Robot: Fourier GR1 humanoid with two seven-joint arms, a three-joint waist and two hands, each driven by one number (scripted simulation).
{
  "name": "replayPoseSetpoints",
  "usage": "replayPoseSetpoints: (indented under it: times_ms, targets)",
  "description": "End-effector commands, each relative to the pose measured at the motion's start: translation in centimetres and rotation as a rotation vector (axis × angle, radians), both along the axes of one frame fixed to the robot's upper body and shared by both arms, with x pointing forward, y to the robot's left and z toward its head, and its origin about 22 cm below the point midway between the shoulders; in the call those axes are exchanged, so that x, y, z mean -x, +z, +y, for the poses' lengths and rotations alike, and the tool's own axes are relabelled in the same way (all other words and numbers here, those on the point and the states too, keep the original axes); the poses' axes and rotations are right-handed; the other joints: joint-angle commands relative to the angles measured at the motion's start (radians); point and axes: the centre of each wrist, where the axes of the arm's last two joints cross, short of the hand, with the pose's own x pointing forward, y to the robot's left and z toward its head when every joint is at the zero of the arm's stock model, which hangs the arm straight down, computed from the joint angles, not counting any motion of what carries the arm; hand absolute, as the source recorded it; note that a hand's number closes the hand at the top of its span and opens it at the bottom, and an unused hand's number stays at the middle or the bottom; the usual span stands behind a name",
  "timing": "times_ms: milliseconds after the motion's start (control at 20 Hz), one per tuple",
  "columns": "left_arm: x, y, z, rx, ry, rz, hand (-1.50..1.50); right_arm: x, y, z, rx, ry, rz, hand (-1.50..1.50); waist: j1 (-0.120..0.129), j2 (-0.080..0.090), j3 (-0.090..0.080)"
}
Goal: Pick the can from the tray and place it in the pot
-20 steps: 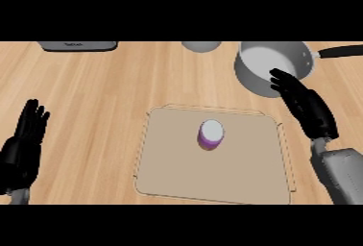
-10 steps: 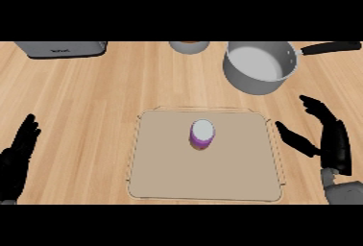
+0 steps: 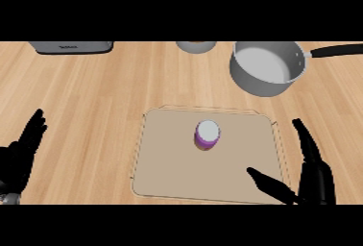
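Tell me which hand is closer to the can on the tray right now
The right hand. It is open at the tray's lower right corner, thumb reaching over the tray toward the can. The left hand rests open off the tray, far to the can's left.

The scene was lit evenly and brightly, with no single light source to be made out. The wooden bench (image 3: 106, 96) was rendered in a flat, warm tone without glare. Only a faint shadow was seen beneath the can (image 3: 207, 135) and the pot (image 3: 269, 67). A pale sheen was shown inside the pot.
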Motion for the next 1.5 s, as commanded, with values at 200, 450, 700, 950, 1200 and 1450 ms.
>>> replayPoseSetpoints:
  times_ms: [200, 450, 700, 950, 1200, 1450]
  targets:
    - [0.0, -0.5, -0.9, 0.009, -0.048, 0.014, 0.00, -2.6, 8.1, 4.4, 0.089, 0.047, 0.236, -1.50, 0.050, 0.009, 0.000]
    - [-0.6, -0.5, -1.6, -0.004, -0.059, 0.012, 0.00, -4.8, 8.4, 5.6, 0.165, 0.103, 0.547, -1.50, 0.053, 0.013, 0.001]
    - [-1.6, 0.9, -0.8, 0.001, -0.042, 0.006, 0.00, -6.6, 9.1, 7.9, 0.158, 0.190, 0.747, -1.50, 0.048, 0.011, 0.002]
    - [-2.1, 0.9, -1.5, 0.013, -0.058, -0.009, 0.00, -10.4, 9.9, 8.8, 0.133, 0.217, 0.839, -1.50, 0.049, 0.012, 0.003]
    - [-2.4, 2.8, -1.3, 0.003, -0.043, -0.007, 0.00, -12.3, 9.5, 10.7, 0.156, 0.211, 0.905, -1.50, 0.052, 0.007, 0.004]
    - [-1.3, -0.5, -1.4, 0.001, -0.034, 0.003, 0.00, -12.6, 7.5, 12.3, 0.193, 0.192, 0.943, -1.50, 0.036, 0.008, 0.003]
